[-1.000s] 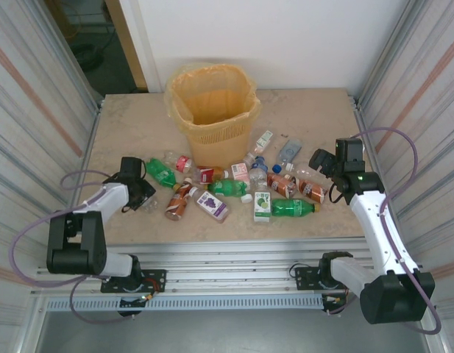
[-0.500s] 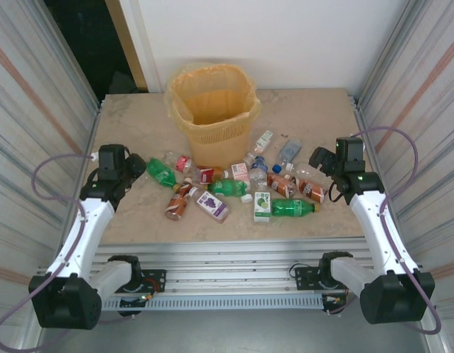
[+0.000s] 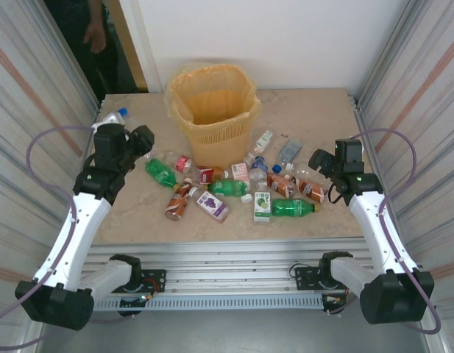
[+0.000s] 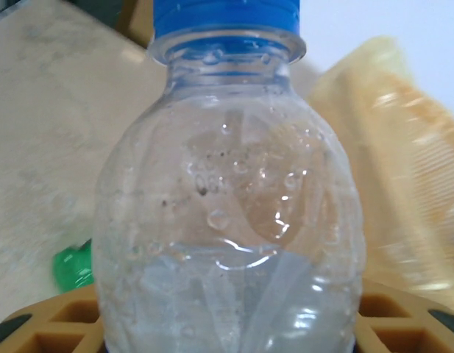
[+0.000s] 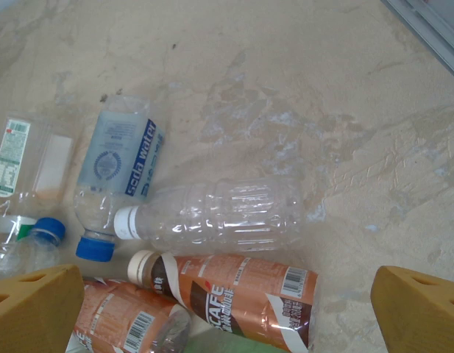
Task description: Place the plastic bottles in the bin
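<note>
1. My left gripper [image 3: 118, 131] is clenched on a clear bottle [image 4: 227, 220] with a blue cap. The left wrist view shows the bottle's body wedged between the two tan fingers [image 4: 54, 327], cap pointing up in the frame.
2. From the top camera, that held bottle is up off the table [image 3: 138, 213], above its far left part. It sits to the left of the bin [image 3: 212, 110] and apart from it.
3. The bin stands upright at the far middle of the table, with its yellow liner folded over the rim. In the left wrist view it is a blurred yellow shape to the right of the held bottle.
4. My right gripper [image 3: 322, 159] is spread wide and grasps nothing. It hangs over the right end of the scattered bottles.
5. Below it, the right wrist view shows a clear white-capped bottle [image 5: 212, 213] lying on its side. A blue-capped soda water bottle [image 5: 112, 184] lies just to its left, and two brown coffee-label bottles [image 5: 234, 298] lie nearer the fingers.
6. The remaining bottles lie on the table in front of the bin. Among them are a green one [image 3: 160, 173] on the left, a purple-labelled one [image 3: 212, 204] in the middle and a long green one [image 3: 293, 207] towards the right.
</note>
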`<state>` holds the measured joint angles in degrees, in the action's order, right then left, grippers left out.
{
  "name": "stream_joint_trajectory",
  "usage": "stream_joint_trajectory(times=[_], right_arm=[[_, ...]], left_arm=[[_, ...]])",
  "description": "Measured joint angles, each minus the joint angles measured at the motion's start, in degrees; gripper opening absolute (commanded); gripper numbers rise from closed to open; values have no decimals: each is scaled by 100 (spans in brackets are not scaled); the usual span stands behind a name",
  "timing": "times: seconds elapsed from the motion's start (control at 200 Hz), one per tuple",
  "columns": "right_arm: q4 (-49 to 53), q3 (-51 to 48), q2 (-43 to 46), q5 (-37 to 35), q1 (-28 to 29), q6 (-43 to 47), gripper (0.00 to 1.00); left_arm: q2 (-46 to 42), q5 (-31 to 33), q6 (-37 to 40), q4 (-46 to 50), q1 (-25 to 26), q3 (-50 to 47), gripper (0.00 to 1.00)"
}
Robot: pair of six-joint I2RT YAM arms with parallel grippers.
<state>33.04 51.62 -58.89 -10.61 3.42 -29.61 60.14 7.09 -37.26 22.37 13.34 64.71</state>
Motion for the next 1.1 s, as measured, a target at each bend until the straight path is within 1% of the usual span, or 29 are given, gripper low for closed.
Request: stream_joint_trajectory(times=[0.24, 0.366, 0.481, 0.661, 0.832, 0.972, 1.097], right_arm=[[4, 0, 37, 20, 33, -42, 99], [22, 0, 98, 20, 44, -44, 99], [48, 0, 103, 20, 48, -44, 99], [68, 0, 103, 20, 74, -44, 99], [125, 0, 103, 17, 81, -44, 99], [144, 0, 103, 17, 85, -44, 99], [166, 2, 103, 15, 85, -44, 98]], left_arm=[[1043, -26, 474, -496, 586, 1539, 51], [1646, -74, 713, -627, 758, 2275, 51], [2267, -195, 896, -638, 807, 2935, 52], [3403, -372, 1182, -343, 817, 4181, 52], [4328, -415, 1419, 105, 855, 5125, 54], [4922, -334, 1615, 540, 933, 5672, 56], [5213, -142, 1764, 855, 1005, 5816, 58]])
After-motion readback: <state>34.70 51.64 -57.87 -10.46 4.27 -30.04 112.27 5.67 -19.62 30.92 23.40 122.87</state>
